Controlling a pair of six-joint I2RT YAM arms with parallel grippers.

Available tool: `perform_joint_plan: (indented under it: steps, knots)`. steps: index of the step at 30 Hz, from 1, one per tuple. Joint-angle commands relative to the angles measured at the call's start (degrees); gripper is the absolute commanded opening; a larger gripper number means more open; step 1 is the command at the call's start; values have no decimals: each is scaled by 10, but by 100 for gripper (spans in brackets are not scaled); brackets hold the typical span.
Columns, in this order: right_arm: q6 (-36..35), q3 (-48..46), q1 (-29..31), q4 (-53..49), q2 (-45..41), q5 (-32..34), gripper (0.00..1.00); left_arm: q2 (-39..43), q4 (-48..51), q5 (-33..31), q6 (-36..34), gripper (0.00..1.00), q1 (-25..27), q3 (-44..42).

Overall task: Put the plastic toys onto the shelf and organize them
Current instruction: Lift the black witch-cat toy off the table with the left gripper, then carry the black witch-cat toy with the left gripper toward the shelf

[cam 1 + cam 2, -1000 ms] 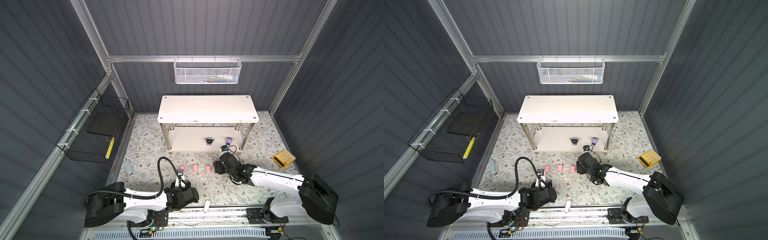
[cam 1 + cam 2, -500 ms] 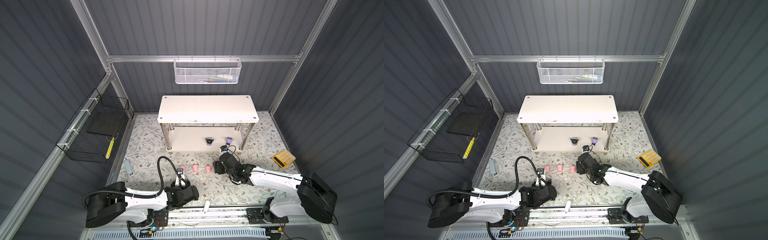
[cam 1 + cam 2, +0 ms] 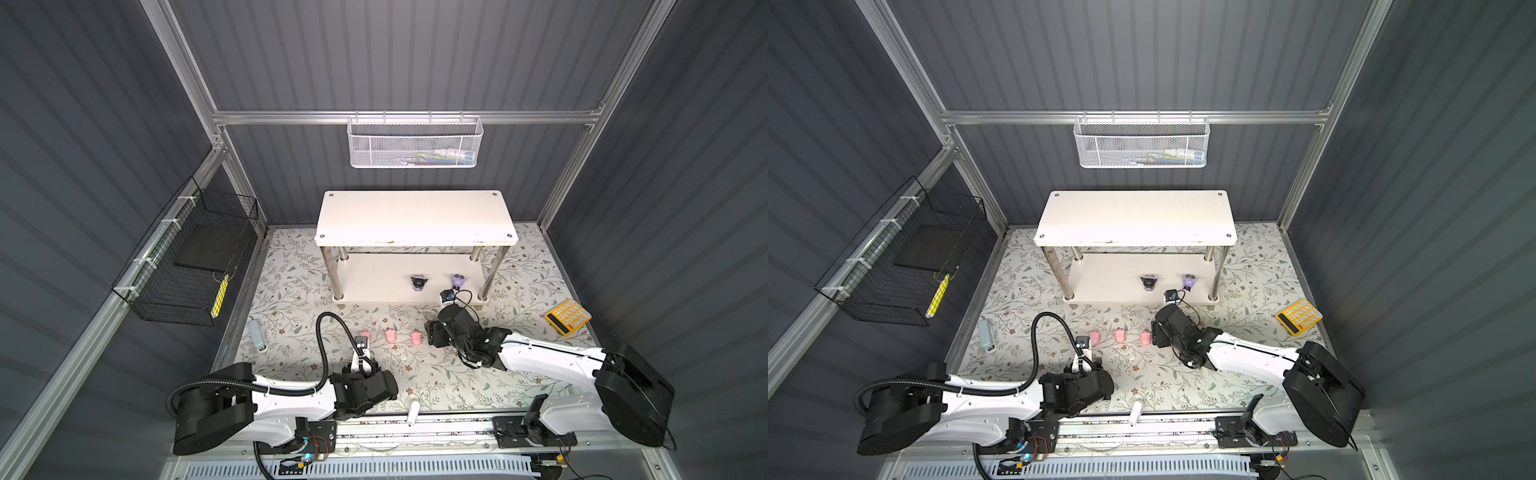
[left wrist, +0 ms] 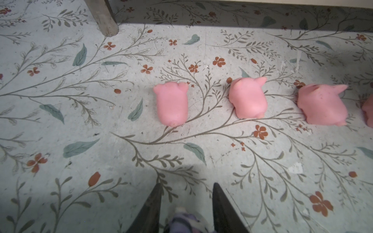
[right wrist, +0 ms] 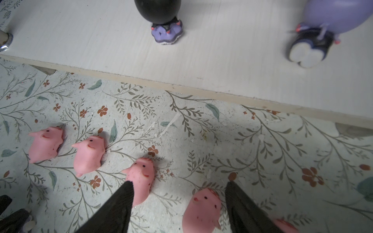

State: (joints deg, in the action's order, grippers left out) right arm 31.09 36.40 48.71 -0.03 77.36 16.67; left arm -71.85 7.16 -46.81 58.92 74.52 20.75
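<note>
Right gripper (image 5: 179, 182): fingers spread wide, straddling one pink pig (image 5: 201, 211) on the floral mat (image 5: 201, 131). The pig sits between them but off-centre, almost against one finger (image 5: 242, 207) and well clear of the other. Its long axis runs roughly along the fingers, snout toward the shelf (image 5: 222, 60). We judge a squeeze would land across its narrow flanks, which suits the grip. A neighbour pig (image 5: 141, 179) lies just inside the far finger's tip, touching it or nearly so, so a closing stroke could nudge it.

Left gripper (image 4: 187, 184): fingers stand close together with a purple toy (image 4: 185, 222) between them, low at the edge of the wrist view. The toy is cropped there, so we cannot tell whether the pads actually press it. The row of pigs (image 4: 248, 98) lies ahead of these fingers, apart from them.

In both top views, one black toy and one purple toy (image 3: 419, 282) stand on the shelf's lower board. The right arm is much the nearer to that board. The left gripper is farther back, with the pig row between it and the shelf.
</note>
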Motion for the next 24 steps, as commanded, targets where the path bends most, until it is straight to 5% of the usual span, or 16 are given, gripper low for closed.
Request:
perform_joint_plan:
  steps: [1,24]
  knots:
    - [5,10,-2,0,5,1,74,-7,3,-2,-5,35,-3,4]
    - [1,12,-2,-8,-9,0,74,27,183,-3,7,33,-5,129]
